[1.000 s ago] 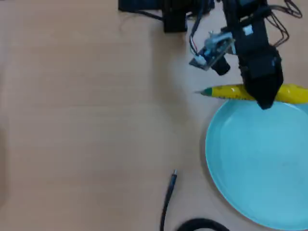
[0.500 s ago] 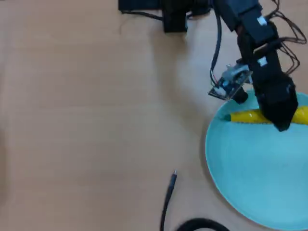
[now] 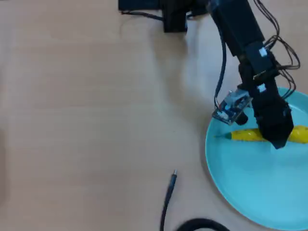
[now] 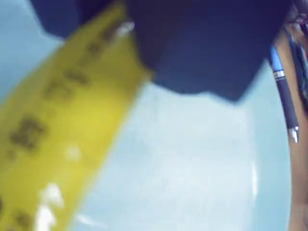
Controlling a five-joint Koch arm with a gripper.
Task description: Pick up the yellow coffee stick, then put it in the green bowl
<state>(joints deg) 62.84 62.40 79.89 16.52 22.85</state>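
Note:
The yellow coffee stick (image 3: 246,135) lies crosswise over the green bowl (image 3: 255,187), its green-tipped end pointing left near the bowl's left rim. My gripper (image 3: 278,139) is shut on the stick around its middle, above the upper part of the bowl. In the wrist view the stick (image 4: 57,139) fills the left side, blurred, running from the dark jaws at the top down to the lower left, with the pale turquoise bowl (image 4: 192,173) behind it. The stick's right end reaches the overhead frame's right edge.
A thin black cable (image 3: 168,197) lies on the wooden table left of the bowl, with a dark loop (image 3: 202,225) at the bottom edge. The arm's black base (image 3: 173,14) sits at the top. A pen-like object (image 4: 284,96) shows beyond the bowl's rim in the wrist view.
The gripper has carried the stick from the table just above the bowl's rim down the overhead view to over the bowl's interior, the arm stretching out further.

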